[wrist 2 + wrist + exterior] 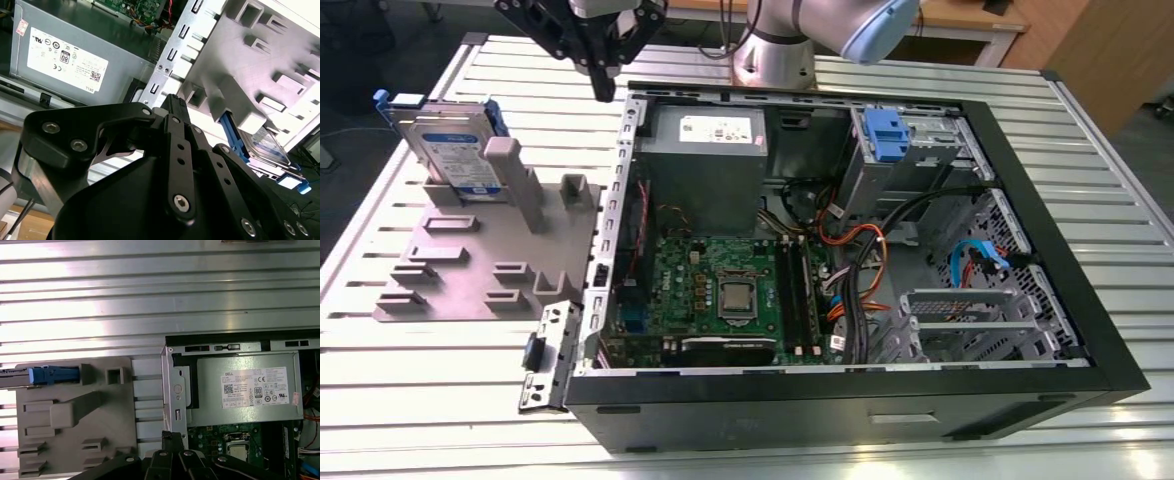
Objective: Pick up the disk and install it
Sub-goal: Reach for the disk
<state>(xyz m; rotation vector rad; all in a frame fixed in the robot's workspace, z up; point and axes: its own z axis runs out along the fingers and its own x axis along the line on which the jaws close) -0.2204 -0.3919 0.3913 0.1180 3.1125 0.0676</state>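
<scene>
Exterior view: silver, blue-framed disk [454, 145] upright in stand [460, 275]; claw [603, 88] seemingly closed, empty

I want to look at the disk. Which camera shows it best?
The exterior view: the disk stands in the grey holder, its labelled face showing. The first wrist view sees the disk edge-on, mostly blue frame; the second wrist view has it partly hidden behind the holder.

Ribbed silver metal bench [440, 410], slats running across, bright glare along them. Wooden cabinet side [1107, 60] at the exterior view's right. Dark floor [354, 150] at its left.
</scene>
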